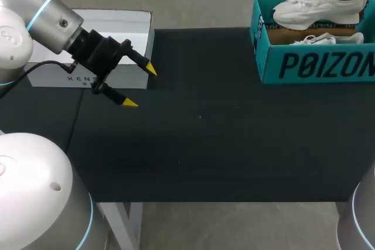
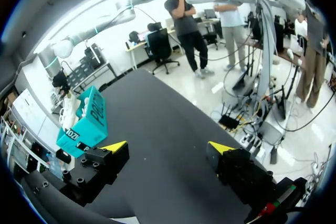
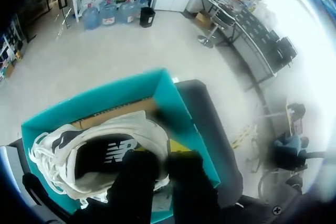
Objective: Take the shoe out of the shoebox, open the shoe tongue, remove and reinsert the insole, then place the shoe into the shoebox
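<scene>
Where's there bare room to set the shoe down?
The black mat is bare across its middle and near edge, between the left hand and the teal shoebox. Crowded: the far corners, with the white box and shoebox.

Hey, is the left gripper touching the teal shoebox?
Apart. Head view shows the left gripper far from the shoebox, with bare black table between them.
</scene>
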Controlling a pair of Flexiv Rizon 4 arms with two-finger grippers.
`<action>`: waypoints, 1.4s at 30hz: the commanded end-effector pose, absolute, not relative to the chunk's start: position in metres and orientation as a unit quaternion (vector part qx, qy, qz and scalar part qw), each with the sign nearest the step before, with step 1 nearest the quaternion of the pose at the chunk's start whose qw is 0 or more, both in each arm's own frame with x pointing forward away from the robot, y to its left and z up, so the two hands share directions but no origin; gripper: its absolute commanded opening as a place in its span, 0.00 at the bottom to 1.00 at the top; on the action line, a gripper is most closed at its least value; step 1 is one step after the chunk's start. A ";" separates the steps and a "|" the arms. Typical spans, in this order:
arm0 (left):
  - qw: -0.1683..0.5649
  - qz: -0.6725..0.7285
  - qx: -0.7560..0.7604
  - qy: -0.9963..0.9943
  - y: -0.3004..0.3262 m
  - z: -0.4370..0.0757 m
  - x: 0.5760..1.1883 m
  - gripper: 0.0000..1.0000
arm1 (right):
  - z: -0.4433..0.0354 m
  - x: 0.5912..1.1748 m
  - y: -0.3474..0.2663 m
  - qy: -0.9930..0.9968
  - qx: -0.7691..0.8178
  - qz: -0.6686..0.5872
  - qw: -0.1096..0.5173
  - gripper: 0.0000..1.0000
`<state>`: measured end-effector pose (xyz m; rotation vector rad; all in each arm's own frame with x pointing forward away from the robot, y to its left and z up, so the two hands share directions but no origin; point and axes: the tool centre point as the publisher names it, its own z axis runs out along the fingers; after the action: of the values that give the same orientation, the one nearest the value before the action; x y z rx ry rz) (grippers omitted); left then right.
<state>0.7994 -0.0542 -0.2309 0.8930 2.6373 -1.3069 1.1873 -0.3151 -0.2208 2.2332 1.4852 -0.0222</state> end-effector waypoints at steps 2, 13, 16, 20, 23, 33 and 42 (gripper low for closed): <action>0.032 -0.423 0.290 0.858 -0.054 -0.231 0.800 1.00 | -0.229 1.214 -0.319 0.540 0.813 -0.020 0.218 0.00; 0.032 -0.423 0.290 0.858 -0.054 -0.231 0.800 1.00 | -0.242 1.232 -0.334 0.531 0.821 -0.021 0.210 0.00; 0.032 -0.423 0.290 0.858 -0.054 -0.231 0.800 1.00 | -0.245 1.234 -0.337 0.528 0.823 -0.021 0.208 0.00; 0.032 -0.423 0.290 0.858 -0.054 -0.231 0.800 1.00 | -0.248 1.235 -0.339 0.527 0.824 -0.021 0.206 0.00; 0.032 -0.423 0.290 0.858 -0.054 -0.231 0.800 1.00 | -0.252 1.235 -0.339 0.524 0.825 -0.024 0.208 0.00; 0.032 -0.423 0.290 0.858 -0.054 -0.231 0.800 1.00 | -0.273 1.229 -0.344 0.512 0.836 -0.031 0.196 0.00; 0.032 -0.423 0.290 0.858 -0.054 -0.231 0.800 1.00 | -0.297 1.231 -0.341 0.505 0.841 -0.044 0.188 0.00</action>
<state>0.7994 -0.0542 -0.2309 0.8930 2.6373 -1.3069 1.2175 -0.3399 -0.2893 2.3562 1.4210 -0.1074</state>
